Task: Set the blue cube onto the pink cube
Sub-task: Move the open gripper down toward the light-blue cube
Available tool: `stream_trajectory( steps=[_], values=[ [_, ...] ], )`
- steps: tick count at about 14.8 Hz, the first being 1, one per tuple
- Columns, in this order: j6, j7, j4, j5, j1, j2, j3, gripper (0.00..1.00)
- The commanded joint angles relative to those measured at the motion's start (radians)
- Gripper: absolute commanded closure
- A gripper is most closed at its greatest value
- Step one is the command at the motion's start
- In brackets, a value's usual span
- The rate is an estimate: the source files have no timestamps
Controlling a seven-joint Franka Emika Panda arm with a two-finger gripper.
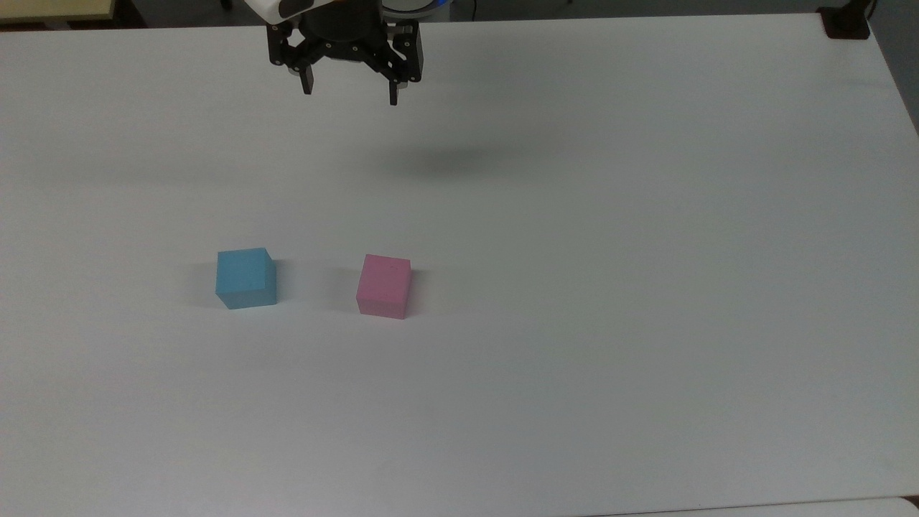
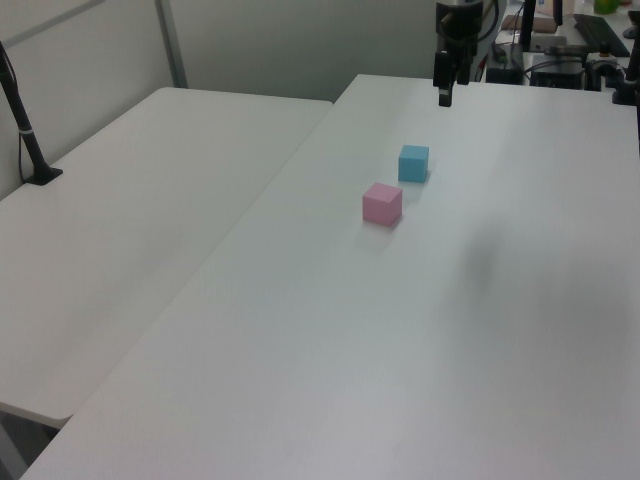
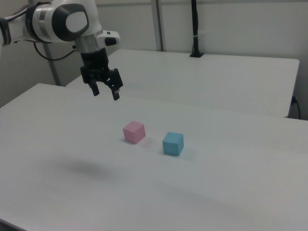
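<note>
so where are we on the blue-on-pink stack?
Nothing is done yet: the blue cube and the pink cube sit apart on the white table. Nothing is in hand: the gripper hangs open and empty above the table, away from both. Left: reach, grasp blue, lift, stack on pink.

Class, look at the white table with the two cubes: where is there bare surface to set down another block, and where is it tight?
Bare table stretches from the pink cube to the top view's right edge, and along the near edge below both cubes. The strip between the open gripper and the cubes is bare too. Tightest is the narrow gap between the blue cube and the pink cube.
</note>
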Motion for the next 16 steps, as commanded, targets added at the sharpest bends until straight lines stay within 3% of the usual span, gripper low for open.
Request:
stream_trajectory(
  steps=[1, 7, 16],
  values=[
    [-0.007, -0.008, -0.026, -0.006, 0.006, -0.019, -0.005, 0.0],
    [0.043, -0.244, 0.009, 0.005, -0.092, 0.07, -0.006, 0.0],
    [0.396, -0.252, 0.011, -0.008, -0.23, 0.305, -0.008, 0.0]
  ],
)
